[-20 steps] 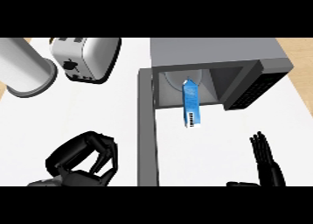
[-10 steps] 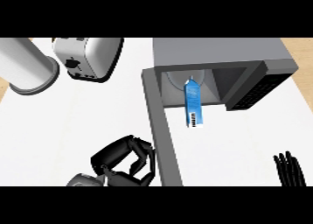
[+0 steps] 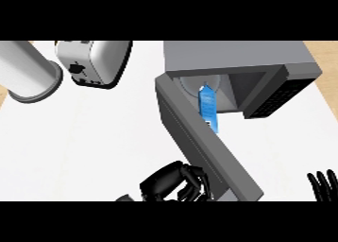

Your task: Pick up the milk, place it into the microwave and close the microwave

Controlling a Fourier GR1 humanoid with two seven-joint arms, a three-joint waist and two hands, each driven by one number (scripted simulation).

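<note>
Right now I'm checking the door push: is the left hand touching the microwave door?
Touching. The head view shows the left hand with curled fingers against the door near its outer end.

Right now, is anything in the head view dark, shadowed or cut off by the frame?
Head view: lighting is even on the white counter; the microwave cavity is shaded behind the milk; the right hand and the left hand are cut by the lower edge; the grey cylinder is cropped at left.
</note>
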